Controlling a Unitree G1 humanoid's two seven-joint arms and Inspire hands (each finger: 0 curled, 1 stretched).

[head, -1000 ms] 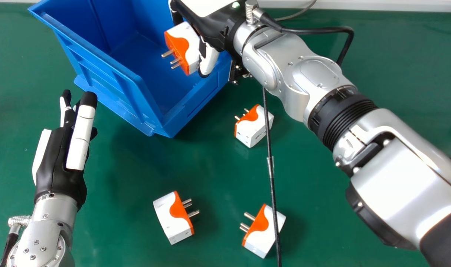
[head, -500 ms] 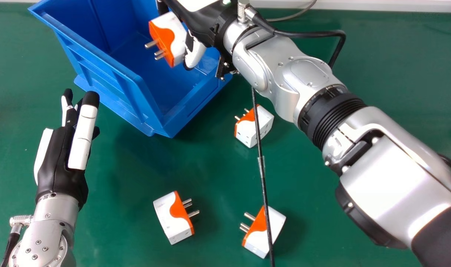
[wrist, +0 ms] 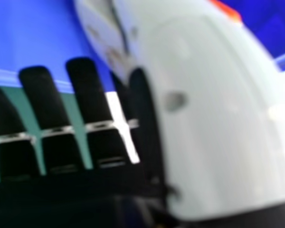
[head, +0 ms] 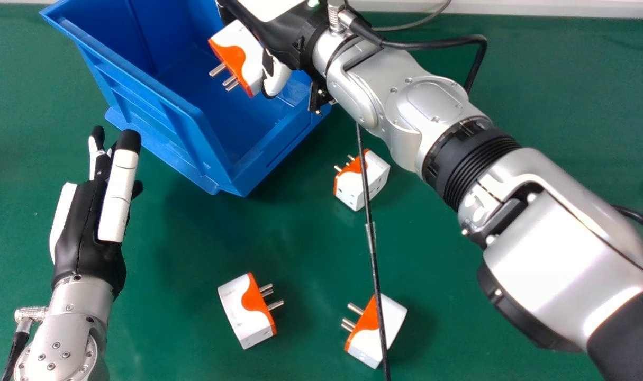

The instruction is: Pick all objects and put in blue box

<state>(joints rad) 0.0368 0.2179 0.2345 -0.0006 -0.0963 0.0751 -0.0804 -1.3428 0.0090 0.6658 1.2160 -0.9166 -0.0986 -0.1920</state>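
Adapters (head: 252, 55), four, left to right: left hand (head: 91, 233) at 9 o'clock, fingers straight, holding nothing; blue box (head: 157, 124) at 10; held adapter at 11, over box opening, pins toward 8, pinched between thumb and finger of right hand (head: 284, 34), itself between 11 and 12. Right hand gap is just adapter-wide, with other fingers extended in right hand view. Loose on green table (head: 305, 254), outside box: first adapter (head: 244, 312) at 7, second adapter (head: 353, 185) near centre toward 3, third adapter (head: 366, 336) at 5.
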